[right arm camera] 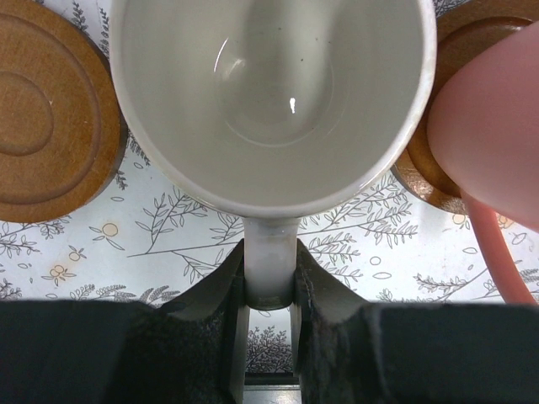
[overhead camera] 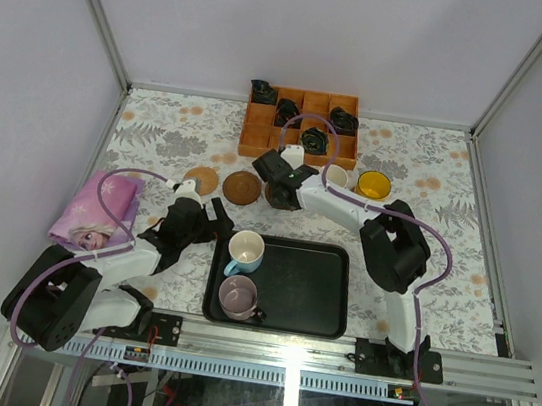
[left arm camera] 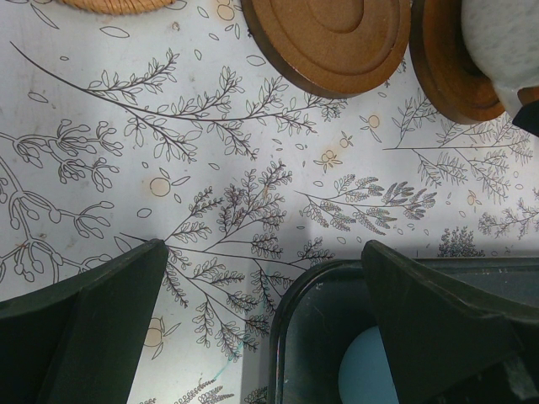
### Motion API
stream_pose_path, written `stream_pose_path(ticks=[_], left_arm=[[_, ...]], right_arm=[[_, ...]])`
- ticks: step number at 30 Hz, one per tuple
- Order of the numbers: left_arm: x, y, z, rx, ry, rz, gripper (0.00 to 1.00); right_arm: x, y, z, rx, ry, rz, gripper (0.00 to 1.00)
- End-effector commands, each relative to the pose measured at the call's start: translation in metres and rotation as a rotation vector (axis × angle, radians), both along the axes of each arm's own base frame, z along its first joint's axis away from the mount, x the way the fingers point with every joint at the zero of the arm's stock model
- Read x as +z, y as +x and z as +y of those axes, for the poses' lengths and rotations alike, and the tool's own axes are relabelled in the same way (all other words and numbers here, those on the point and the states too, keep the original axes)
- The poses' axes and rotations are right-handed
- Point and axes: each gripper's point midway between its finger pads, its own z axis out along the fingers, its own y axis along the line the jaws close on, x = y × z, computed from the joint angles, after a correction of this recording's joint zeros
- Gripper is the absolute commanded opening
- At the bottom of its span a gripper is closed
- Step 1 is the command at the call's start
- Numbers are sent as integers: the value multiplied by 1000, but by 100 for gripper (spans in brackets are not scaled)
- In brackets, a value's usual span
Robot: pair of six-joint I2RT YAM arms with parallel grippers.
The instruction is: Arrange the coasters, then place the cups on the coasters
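Cream-white cup (right arm camera: 269,84) caught by its handle in the right gripper (right arm camera: 269,290).
The jaws are pinched narrow on the handle. The cup is between a dark brown coaster (right arm camera: 42,109) and the pink cup (right arm camera: 497,126). The left gripper (left arm camera: 265,252) gapes wide and empty at the black tray (left arm camera: 303,337) corner.

A robotics lab cell: white panel walls (overhead camera: 32,38), silver aluminium frame posts (overhead camera: 96,9), two black-and-white robot arms (overhead camera: 395,251) bolted along a leaf-patterned tabletop (overhead camera: 160,132).

No writing, label, brand or number can be read anywhere. The pink cloth (overhead camera: 99,207) at the table's (overhead camera: 160,127) left edge bears only a cartoon girl's face.
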Motion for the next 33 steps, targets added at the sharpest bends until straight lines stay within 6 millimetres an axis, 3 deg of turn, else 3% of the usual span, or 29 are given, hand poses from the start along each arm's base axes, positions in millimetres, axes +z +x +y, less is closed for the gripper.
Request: stream_pose_path(ticks=[1,8,33], left_arm=[[13,9,-5,-17,1,-43,100],[14,9,-5,-17,-1,-44,100],[10,8,-6,-22,5,-29,100]], right_arm=[[76,21,14,-24,86,-231,0],[77,11,26,-2,91,-235,0],[49,5,20,-30,87,-148,0]])
